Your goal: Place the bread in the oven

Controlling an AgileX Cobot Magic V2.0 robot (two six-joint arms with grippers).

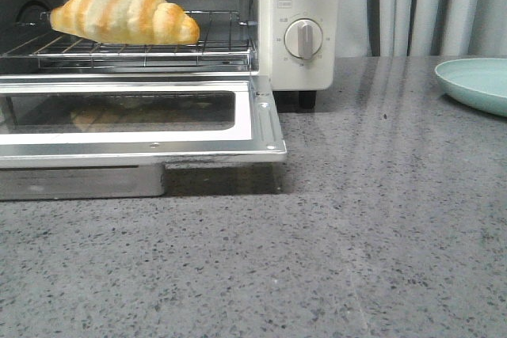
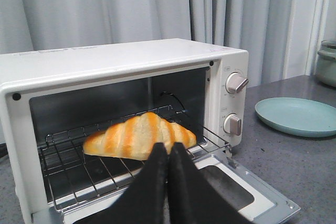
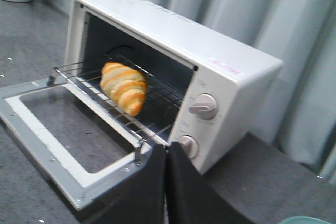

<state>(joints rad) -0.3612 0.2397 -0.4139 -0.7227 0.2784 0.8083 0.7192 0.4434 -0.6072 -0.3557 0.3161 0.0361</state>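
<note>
Bread (image 1: 124, 13) lies on the wire rack (image 1: 158, 49) inside the oven (image 1: 299, 53), long side across the opening, nothing gripping it. Golden-brown with pale stripes, tapered ends; same position shows in both wrist views. Oven door (image 1: 142, 128) is folded down flat toward the camera, glass window facing up, a faint reflection of the bread in it; door front edge sits just above the gray speckled table (image 1: 356, 235). Two round dials (image 1: 303, 38) on the oven's right panel. Pale green plate (image 1: 475, 85) on the table, well apart from the oven on its right side, with nothing on it. Gray curtain (image 2: 105, 9) behind. Left tool (image 2: 168, 153): black fingers pressed together, nothing between them, in front of the open oven and short of the rack, apart from the bread. Right tool (image 3: 167, 156): fingers also together, holding nothing, near the door's hinge corner below the dials, off to the oven's right side. Neither tool shows in the front view.
</note>
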